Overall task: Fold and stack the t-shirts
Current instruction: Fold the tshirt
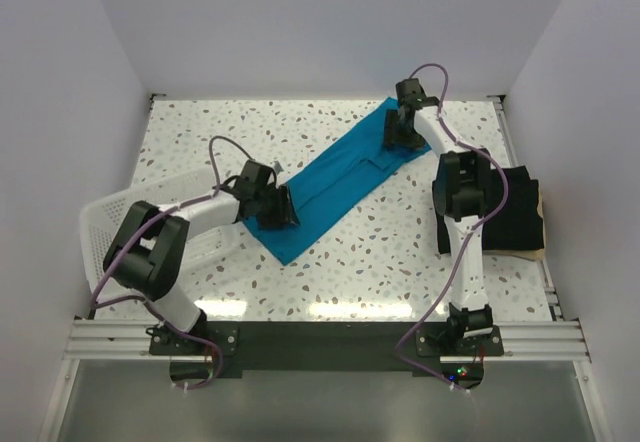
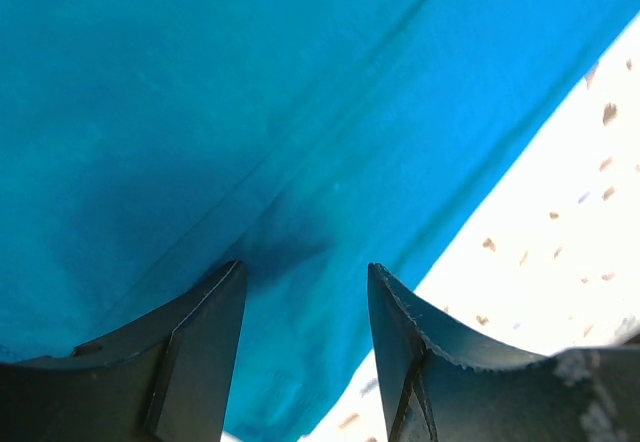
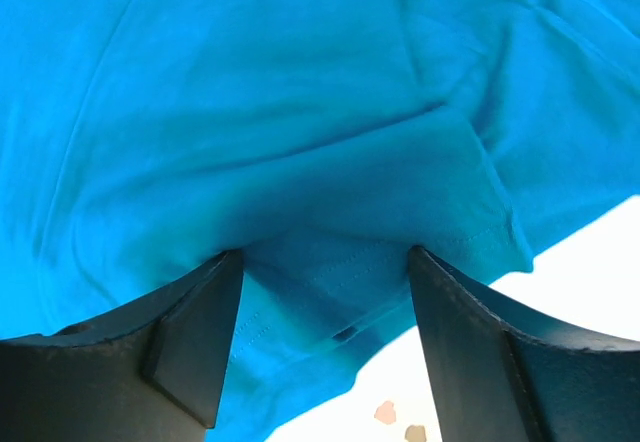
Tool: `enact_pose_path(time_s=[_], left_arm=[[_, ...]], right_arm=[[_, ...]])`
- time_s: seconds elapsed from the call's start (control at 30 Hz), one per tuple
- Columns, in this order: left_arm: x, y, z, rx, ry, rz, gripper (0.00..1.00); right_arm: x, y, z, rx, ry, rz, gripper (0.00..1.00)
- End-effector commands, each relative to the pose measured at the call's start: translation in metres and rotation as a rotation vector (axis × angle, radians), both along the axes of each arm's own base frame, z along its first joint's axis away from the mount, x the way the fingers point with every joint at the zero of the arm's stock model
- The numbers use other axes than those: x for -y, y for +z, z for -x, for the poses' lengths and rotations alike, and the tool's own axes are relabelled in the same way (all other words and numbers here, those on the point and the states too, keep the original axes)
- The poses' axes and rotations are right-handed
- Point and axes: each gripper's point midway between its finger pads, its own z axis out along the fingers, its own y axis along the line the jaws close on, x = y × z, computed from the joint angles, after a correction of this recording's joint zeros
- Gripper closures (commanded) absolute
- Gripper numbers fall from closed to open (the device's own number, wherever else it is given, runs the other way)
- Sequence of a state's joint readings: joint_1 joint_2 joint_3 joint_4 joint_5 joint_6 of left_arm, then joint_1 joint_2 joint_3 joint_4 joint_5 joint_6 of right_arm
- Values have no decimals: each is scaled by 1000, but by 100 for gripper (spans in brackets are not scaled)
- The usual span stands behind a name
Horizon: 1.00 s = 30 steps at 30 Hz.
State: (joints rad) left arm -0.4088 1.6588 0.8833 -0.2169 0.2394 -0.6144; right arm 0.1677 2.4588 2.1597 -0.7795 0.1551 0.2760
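Observation:
The teal-blue t-shirt (image 1: 335,182) lies folded into a long strip, running diagonally across the speckled table. My left gripper (image 1: 283,209) is open at the strip's near left end, its fingertips (image 2: 215,302) pressed down on the cloth (image 2: 250,112). My right gripper (image 1: 398,134) is open at the far right end, its fingertips (image 3: 215,302) on the cloth (image 3: 300,112) with a stitched hem between them. The black t-shirt (image 1: 505,212) lies folded at the table's right edge, beside the right arm.
A white mesh basket (image 1: 110,217) lies at the table's left edge, under the left arm. Bare speckled table (image 1: 400,252) shows between the teal strip and the near edge. White walls close the back and sides.

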Motion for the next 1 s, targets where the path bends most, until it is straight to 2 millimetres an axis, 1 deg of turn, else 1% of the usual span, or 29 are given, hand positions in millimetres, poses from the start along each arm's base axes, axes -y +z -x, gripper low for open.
enact_pose_path(time_s=[0.0,0.07,0.1,0.13,0.17,0.2,0.23,0.27,0.3,0.33,0.37,0.4,0.43,0.47,0.5,0.53,0.57,0.63,0.67,0.7,0.73,0.77,0.8,0.83,0.87,0.97], left_arm=[[28,7,38,-68,-15,83,43],[39,8,49,-78,-23,105,43],[49,8,59,-87,-51,112,43],[56,10,61,-87,-57,131,43],[61,6,68,-104,-70,136,43],[71,7,78,-114,-103,151,43],[79,8,79,-109,-114,174,43],[85,5,84,-120,-131,183,43],[95,5,92,-133,-167,199,43],[101,4,93,-130,-179,212,43],[107,-1,96,-144,-190,212,43],[115,-2,103,-154,-220,225,43],[123,1,101,-139,-227,252,43],[127,-3,103,-151,-236,255,43],[134,-4,108,-159,-256,266,43],[140,-1,108,-152,-263,286,43],[145,-3,112,-158,-280,292,43],[156,1,115,-154,-305,329,43],[159,-2,118,-162,-315,336,43],[165,-2,126,-170,-340,352,43],[172,1,127,-163,-354,378,43],[177,-2,135,-174,-376,383,43],[182,-1,140,-180,-393,397,43],[188,2,142,-171,-406,416,43],[193,2,151,-175,-433,427,43],[208,15,160,-149,-499,466,43]], right_arm=[[13,-27,-1,-73,72,70,27],[12,-25,-9,-55,93,69,26],[11,-28,-10,-55,112,68,25],[9,-27,-14,-38,121,64,24],[7,-28,-16,-35,134,61,22],[5,-28,-17,-30,144,52,21],[1,-28,-19,-21,158,30,21],[-1,-27,-20,-17,167,19,20],[-5,-28,-20,-15,176,4,20],[-10,-28,-21,-11,188,-21,19],[-12,-30,-22,-10,194,-32,18],[-15,-31,-22,-11,199,-41,16],[-18,-32,-22,-8,203,-50,15],[-21,-33,-23,-9,209,-59,11],[-24,-34,-23,-7,213,-61,9],[-26,-37,-21,-20,217,-60,8],[-28,-34,-24,-9,222,-58,6],[-36,-32,-25,-2,244,-56,5],[-38,-31,-24,1,252,-54,3],[-45,-29,-23,5,265,-54,2],[-48,-28,-23,11,270,-53,1],[-52,-25,-22,14,273,-56,1],[-56,-24,-21,19,279,-58,1],[-59,-22,-21,26,283,-59,1],[-64,-16,-19,30,290,-80,1],[-72,-2,-18,52,294,-86,1]])
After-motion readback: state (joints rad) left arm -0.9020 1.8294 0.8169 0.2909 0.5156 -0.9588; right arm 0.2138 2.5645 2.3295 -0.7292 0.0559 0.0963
